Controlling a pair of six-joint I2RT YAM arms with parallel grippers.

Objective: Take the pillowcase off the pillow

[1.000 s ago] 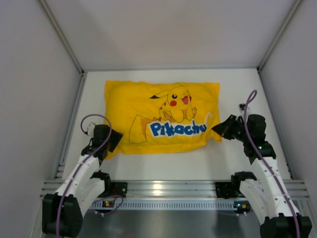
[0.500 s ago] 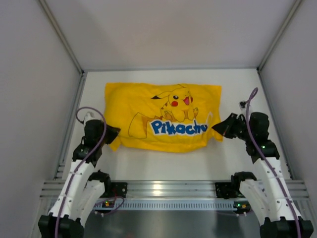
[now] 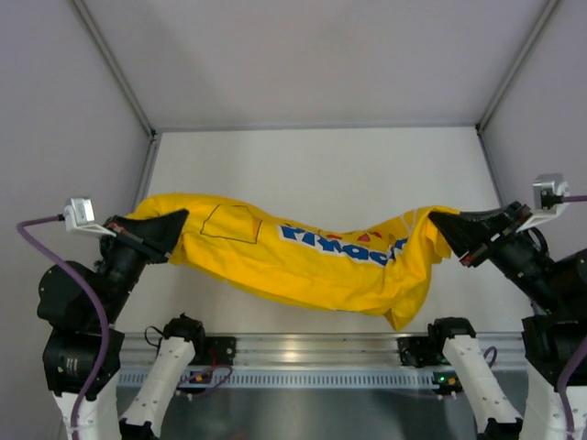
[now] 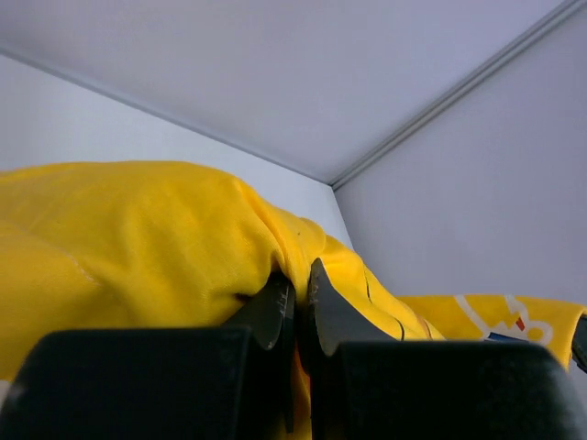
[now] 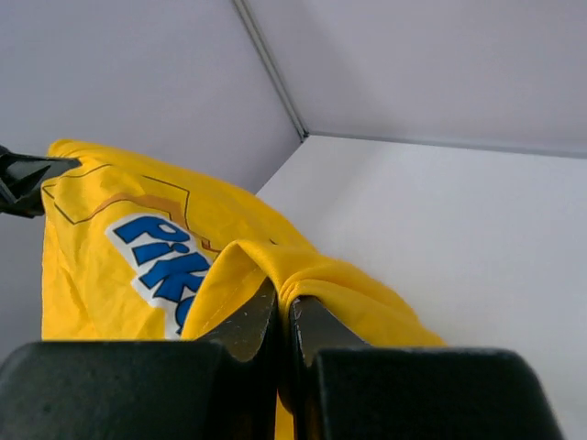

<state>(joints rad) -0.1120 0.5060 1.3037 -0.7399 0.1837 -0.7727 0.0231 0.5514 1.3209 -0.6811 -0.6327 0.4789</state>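
The case (image 3: pixel 303 261) hangs over the table (image 3: pixel 321 174), sagging as if the pillow hides inside, and it could slip and drop, since the left gripper (image 4: pixel 295 286) and right gripper (image 5: pixel 282 308) are each pinched shut on only a tiny bit of its ends.

The stretched pillowcase (image 3: pixel 303 261) bars the near side; bare table (image 3: pixel 321 174) lies beyond.

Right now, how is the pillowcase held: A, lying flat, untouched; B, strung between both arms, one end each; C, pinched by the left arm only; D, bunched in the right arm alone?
B: left jaws and right jaws are shut on opposite ends of the pillowcase.
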